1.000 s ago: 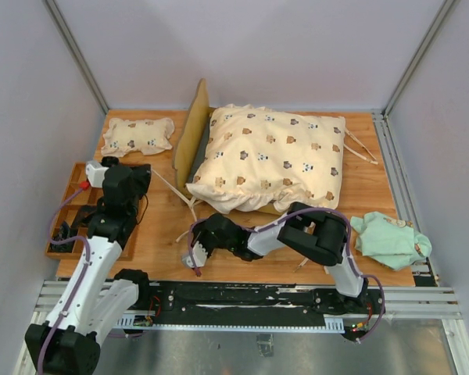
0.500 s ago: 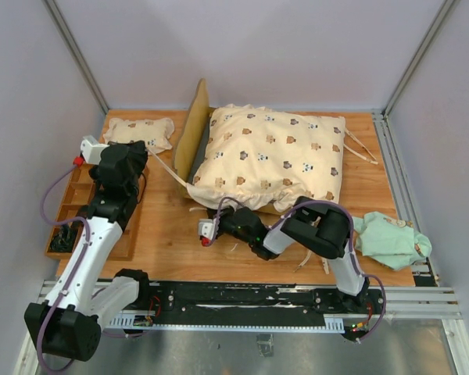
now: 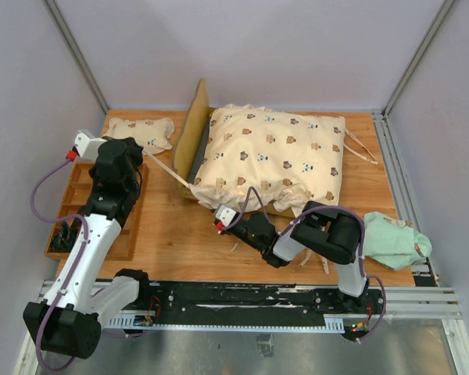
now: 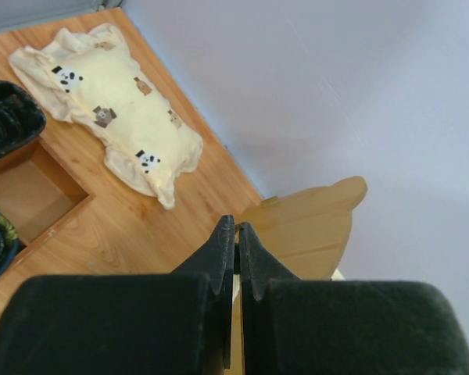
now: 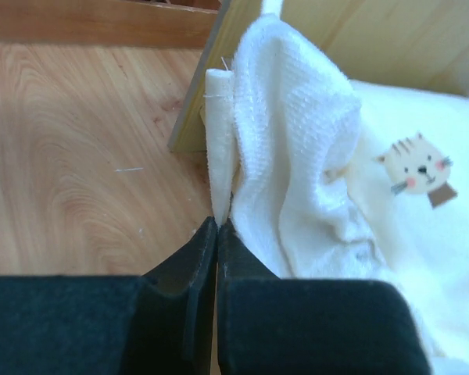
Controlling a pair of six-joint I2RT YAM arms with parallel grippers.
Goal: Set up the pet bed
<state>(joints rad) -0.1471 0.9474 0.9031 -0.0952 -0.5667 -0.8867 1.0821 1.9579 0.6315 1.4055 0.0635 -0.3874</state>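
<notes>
both arms shifted since a second ago: left gripper [image 4: 236, 226] up toward the back-left, clenched on a cream tie [image 3: 168, 170]; right gripper [image 5: 217, 223] in at the near edge of the quilt [image 3: 273, 156], clenched on a tie. pet bed [image 3: 189, 137] back-centre, long axis left-right, headboard [image 4: 313, 226] left; bare table [image 3: 172, 234] in front.

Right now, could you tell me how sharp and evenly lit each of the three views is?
Top external: even, soft light, faint shadows, no glare, all sharp. Left wrist: small pillow crisp, left end effector body a dark blur. Right wrist: quilt weave sharp, right end effector body black, featureless.
</notes>
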